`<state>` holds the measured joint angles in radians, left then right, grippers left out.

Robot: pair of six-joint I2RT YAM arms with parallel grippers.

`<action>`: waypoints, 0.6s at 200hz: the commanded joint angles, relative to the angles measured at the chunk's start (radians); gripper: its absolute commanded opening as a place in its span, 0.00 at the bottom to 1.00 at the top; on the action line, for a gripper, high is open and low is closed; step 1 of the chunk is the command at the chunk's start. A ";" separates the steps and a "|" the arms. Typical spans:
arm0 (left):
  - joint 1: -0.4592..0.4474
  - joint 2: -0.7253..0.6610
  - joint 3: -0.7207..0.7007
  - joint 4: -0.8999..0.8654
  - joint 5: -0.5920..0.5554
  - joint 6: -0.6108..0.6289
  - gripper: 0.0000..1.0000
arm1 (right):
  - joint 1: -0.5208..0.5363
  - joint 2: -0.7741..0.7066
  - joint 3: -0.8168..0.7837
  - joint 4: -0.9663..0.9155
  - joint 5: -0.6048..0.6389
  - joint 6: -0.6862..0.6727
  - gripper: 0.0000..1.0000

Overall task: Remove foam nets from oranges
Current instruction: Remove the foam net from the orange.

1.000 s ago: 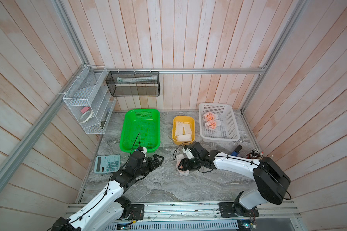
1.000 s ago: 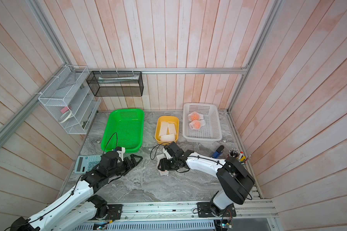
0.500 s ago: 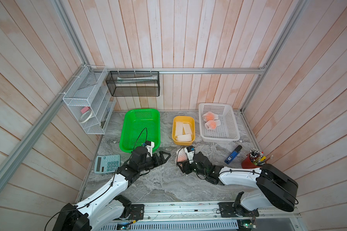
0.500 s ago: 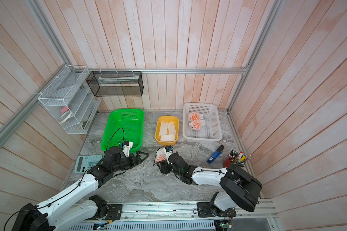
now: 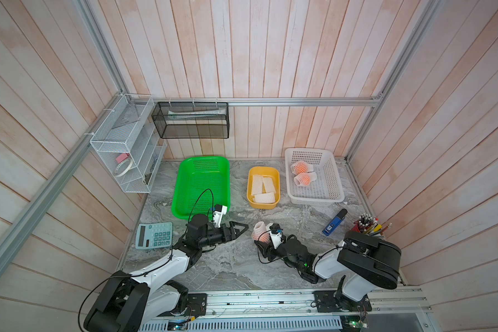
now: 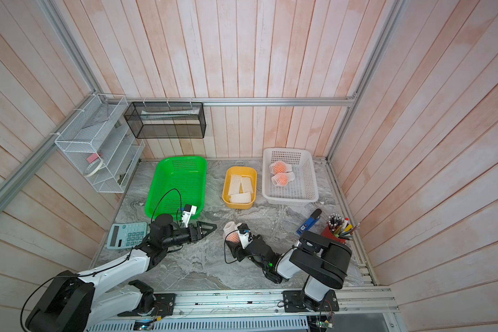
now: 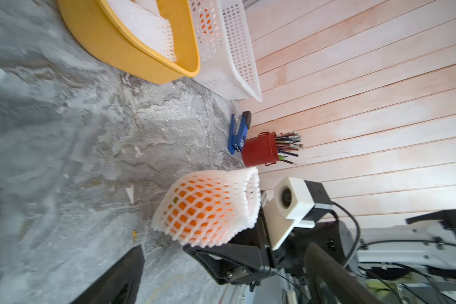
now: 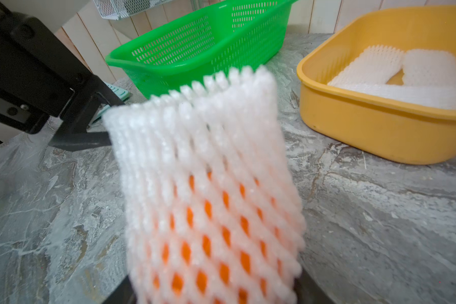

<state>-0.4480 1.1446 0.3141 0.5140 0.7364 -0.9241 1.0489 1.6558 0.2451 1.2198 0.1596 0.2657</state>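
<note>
1. Since a second ago, the left gripper (image 5: 240, 227) has been swung from beside the calculator (image 5: 154, 235) toward frame centre.
2. The netted orange (image 5: 261, 232) is held off the worktop (image 5: 236, 267) by the right gripper (image 5: 262, 244), its fingers half closed around it.
3. The left fingers (image 5: 243, 225) are spread wide, empty.
4. The foam net (image 7: 250, 184) is best pinched at its loose end and drawn straight off.

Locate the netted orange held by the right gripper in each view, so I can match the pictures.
Top views: netted orange low centre, on the right gripper's tip, below the yellow tub.
Left wrist: centre, clamped from below.
Right wrist: fills the centre foreground.
Shared landmark: the yellow tub.
</note>
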 commanded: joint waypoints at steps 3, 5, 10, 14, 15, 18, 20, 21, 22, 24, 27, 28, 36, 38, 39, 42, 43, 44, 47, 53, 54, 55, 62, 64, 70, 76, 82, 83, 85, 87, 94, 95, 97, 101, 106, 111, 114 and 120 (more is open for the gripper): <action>-0.023 -0.074 -0.064 0.205 0.028 0.019 0.95 | 0.017 0.069 -0.024 0.245 0.037 -0.061 0.61; -0.026 -0.086 -0.072 0.205 0.015 0.038 0.96 | 0.017 0.076 -0.026 0.261 0.034 -0.061 0.61; -0.034 -0.120 -0.089 0.203 -0.012 0.089 0.97 | 0.017 0.093 -0.031 0.296 0.029 -0.062 0.61; -0.042 -0.149 -0.103 0.195 -0.046 0.134 0.97 | 0.016 0.105 -0.037 0.322 0.023 -0.064 0.61; -0.045 -0.156 -0.107 0.192 -0.056 0.139 0.97 | 0.017 0.110 -0.037 0.328 0.021 -0.064 0.61; -0.052 -0.178 -0.121 0.187 -0.087 0.179 0.98 | 0.017 0.119 -0.040 0.349 0.015 -0.065 0.61; -0.058 -0.195 -0.129 0.183 -0.110 0.201 0.98 | 0.017 0.125 -0.043 0.363 0.012 -0.065 0.61; -0.060 -0.204 -0.133 0.181 -0.123 0.211 0.98 | 0.017 0.128 -0.044 0.370 0.011 -0.066 0.61; -0.063 -0.213 -0.136 0.180 -0.134 0.221 0.98 | 0.016 0.131 -0.046 0.376 0.009 -0.067 0.61; -0.067 -0.231 -0.146 0.180 -0.156 0.240 1.00 | 0.016 0.139 -0.047 0.388 0.006 -0.068 0.61; -0.075 -0.255 -0.162 0.177 -0.187 0.268 1.00 | 0.016 0.146 -0.050 0.405 -0.004 -0.071 0.61; -0.077 -0.264 -0.165 0.177 -0.196 0.273 1.00 | 0.016 0.149 -0.051 0.413 -0.005 -0.073 0.61; -0.085 -0.320 -0.193 0.175 -0.254 0.356 1.00 | 0.017 0.169 -0.056 0.451 -0.023 -0.080 0.61; -0.086 -0.332 -0.200 0.177 -0.267 0.368 1.00 | 0.016 0.171 -0.056 0.458 -0.029 -0.080 0.61; -0.086 -0.338 -0.202 0.177 -0.280 0.372 1.00 | 0.017 0.173 -0.056 0.460 -0.030 -0.079 0.61; -0.087 -0.353 -0.211 0.179 -0.313 0.380 1.00 | 0.017 0.179 -0.056 0.467 -0.033 -0.076 0.61; -0.087 -0.357 -0.214 0.180 -0.321 0.382 1.00 | 0.017 0.180 -0.056 0.468 -0.034 -0.076 0.61; -0.087 -0.360 -0.217 0.182 -0.329 0.383 1.00 | 0.017 0.185 -0.056 0.469 -0.034 -0.076 0.61; -0.087 -0.365 -0.222 0.191 -0.349 0.392 1.00 | 0.017 0.187 -0.054 0.470 -0.043 -0.073 0.62; -0.087 -0.367 -0.226 0.203 -0.357 0.427 1.00 | 0.017 0.192 -0.052 0.464 -0.059 -0.070 0.62; -0.087 -0.367 -0.225 0.205 -0.356 0.430 1.00 | 0.017 0.193 -0.051 0.464 -0.063 -0.070 0.62; -0.088 -0.366 -0.226 0.206 -0.354 0.439 1.00 | 0.016 0.194 -0.050 0.463 -0.065 -0.070 0.62; -0.095 -0.352 -0.224 0.216 -0.347 0.489 1.00 | 0.017 0.198 -0.047 0.453 -0.081 -0.065 0.62; -0.098 -0.347 -0.223 0.216 -0.346 0.502 1.00 | 0.017 0.200 -0.047 0.452 -0.084 -0.064 0.62; -0.109 -0.329 -0.221 0.218 -0.350 0.538 1.00 | 0.017 0.202 -0.049 0.454 -0.096 -0.060 0.62; -0.125 -0.310 -0.221 0.227 -0.354 0.578 1.00 | 0.016 0.205 -0.053 0.461 -0.101 -0.055 0.62; -0.140 -0.289 -0.221 0.238 -0.358 0.624 1.00 | 0.017 0.208 -0.058 0.473 -0.107 -0.054 0.62; -0.142 -0.284 -0.221 0.239 -0.359 0.631 1.00 | 0.017 0.209 -0.059 0.474 -0.108 -0.054 0.62; -0.148 -0.277 -0.220 0.242 -0.364 0.645 1.00 | 0.017 0.211 -0.061 0.477 -0.110 -0.054 0.62; -0.151 -0.270 -0.220 0.244 -0.368 0.658 1.00 | 0.016 0.212 -0.062 0.479 -0.113 -0.055 0.62; -0.161 -0.248 -0.218 0.251 -0.384 0.689 1.00 | 0.016 0.214 -0.064 0.480 -0.125 -0.057 0.63; -0.162 -0.245 -0.218 0.254 -0.386 0.694 1.00 | 0.017 0.215 -0.064 0.479 -0.127 -0.058 0.63; -0.163 -0.238 -0.219 0.261 -0.389 0.701 1.00 | 0.017 0.215 -0.064 0.478 -0.133 -0.059 0.63; -0.164 -0.225 -0.220 0.276 -0.393 0.719 1.00 | 0.016 0.217 -0.064 0.476 -0.143 -0.062 0.63; -0.164 -0.211 -0.223 0.291 -0.401 0.736 1.00 | 0.016 0.219 -0.066 0.472 -0.157 -0.067 0.63; -0.164 -0.197 -0.225 0.303 -0.415 0.751 1.00 | 0.015 0.219 -0.068 0.470 -0.165 -0.073 0.63; -0.164 -0.190 -0.226 0.311 -0.421 0.761 1.00 | 0.014 0.219 -0.068 0.469 -0.168 -0.076 0.63; -0.164 -0.177 -0.226 0.326 -0.422 0.779 1.00 | 0.013 0.219 -0.071 0.469 -0.170 -0.078 0.64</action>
<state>-0.6083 0.9268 0.1005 0.7498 0.3843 -0.3153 1.0595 1.8553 0.1898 1.6062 0.0505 0.2073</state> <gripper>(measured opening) 0.997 0.634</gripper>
